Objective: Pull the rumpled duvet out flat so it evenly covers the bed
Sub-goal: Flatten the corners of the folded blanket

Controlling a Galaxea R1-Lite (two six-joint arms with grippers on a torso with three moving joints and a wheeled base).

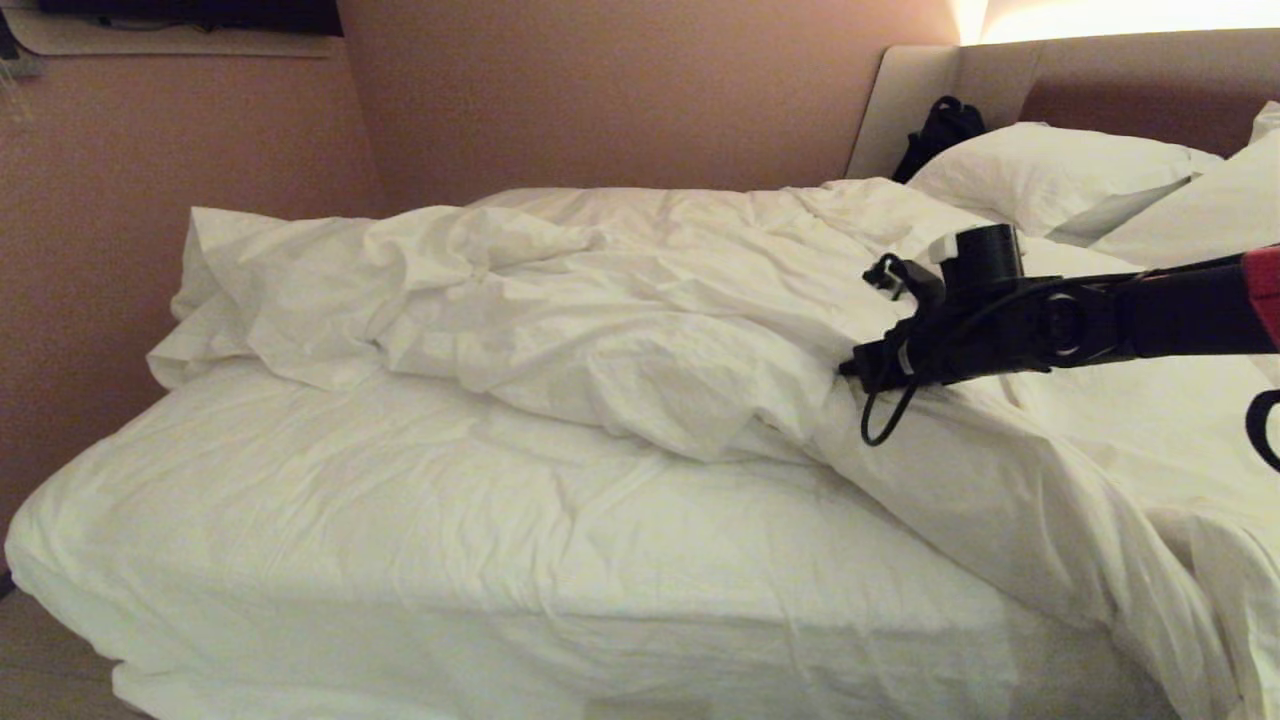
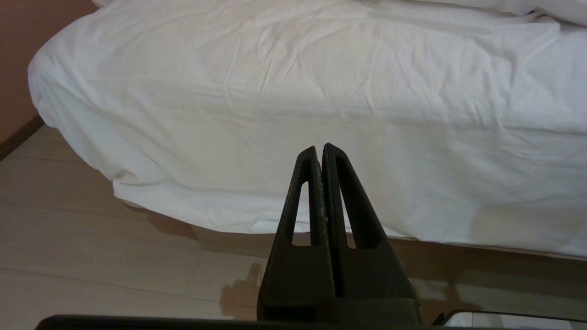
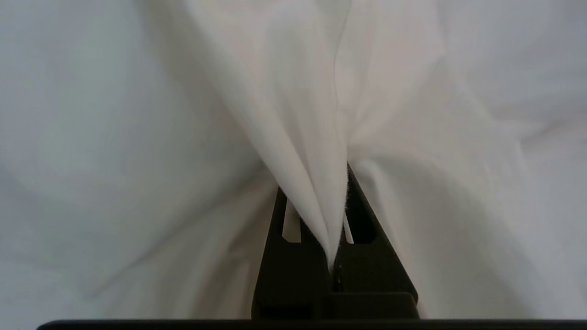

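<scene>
The white duvet [image 1: 620, 300] lies bunched in thick folds across the far half of the bed [image 1: 450, 540], with one side trailing down over the near right edge. My right gripper [image 1: 850, 368] reaches in from the right and is shut on a fold of the duvet [image 3: 316, 183]. The cloth is pinched between its black fingers [image 3: 367, 224] and hides their tips. My left gripper [image 2: 320, 149] hangs low beside the bed, shut and holding nothing, pointing at the sheeted mattress side [image 2: 321, 91].
Two white pillows [image 1: 1050, 170] lean on the padded headboard [image 1: 1100, 80] at the far right, with a black bag [image 1: 940, 130] beside them. A pink wall [image 1: 150, 250] runs along the bed's left side. Pale wood floor [image 2: 91, 256] lies below the mattress.
</scene>
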